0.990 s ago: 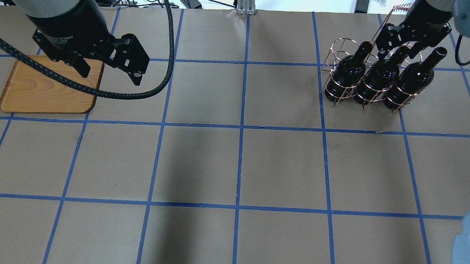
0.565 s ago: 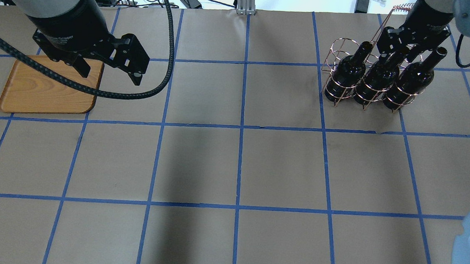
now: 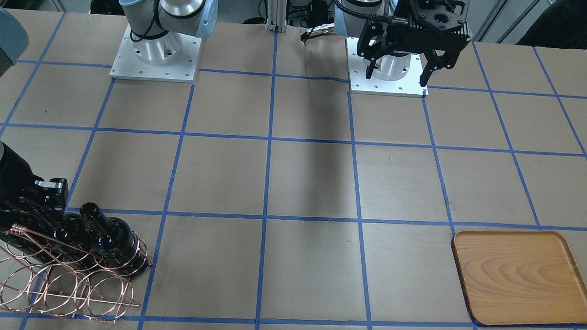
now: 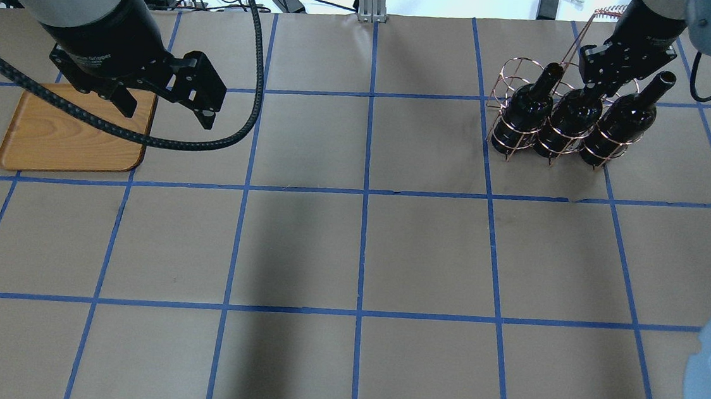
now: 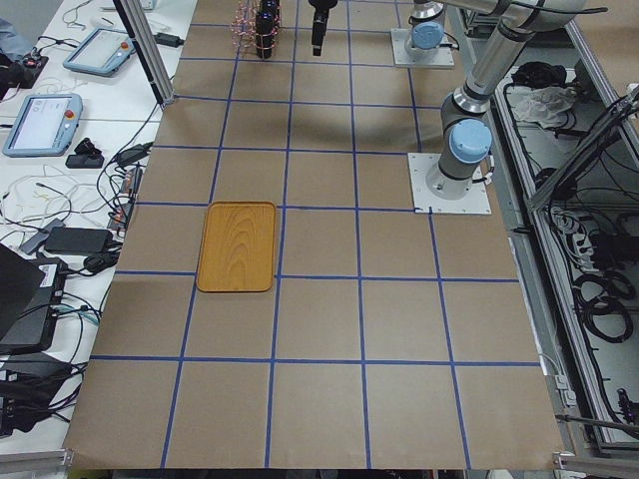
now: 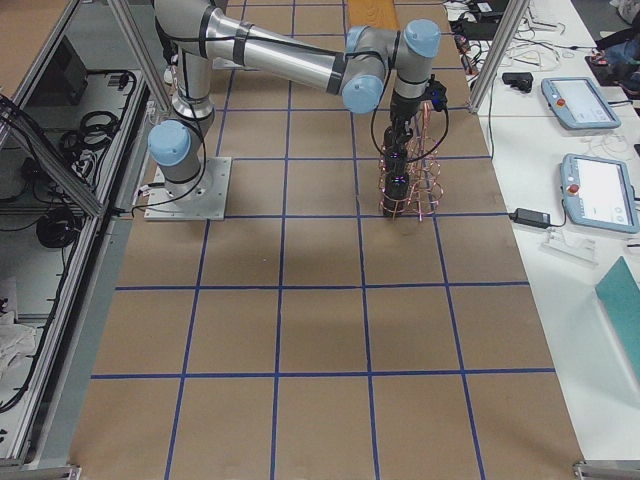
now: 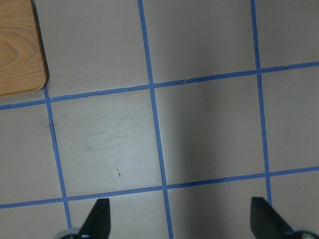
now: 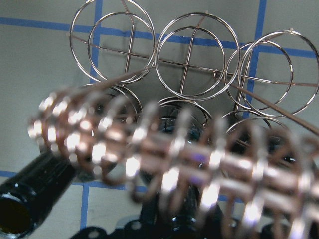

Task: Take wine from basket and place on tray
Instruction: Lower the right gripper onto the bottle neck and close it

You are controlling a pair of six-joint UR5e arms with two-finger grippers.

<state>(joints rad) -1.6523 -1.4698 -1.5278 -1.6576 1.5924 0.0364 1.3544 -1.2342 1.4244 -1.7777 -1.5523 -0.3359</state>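
Though we cannot tell whether our right gripper point(image 4: 598, 85) is clamped on the middle wine point(image 4: 568, 121) neck, lifting crooked could drag the basket point(image 4: 514, 79).

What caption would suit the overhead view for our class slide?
Right end effector at the middle bottle of three in a wire basket; wooden tray far left.

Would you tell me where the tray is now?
In the overhead view, the tray lies at the table's left end, by the left gripper, opposite the basket.
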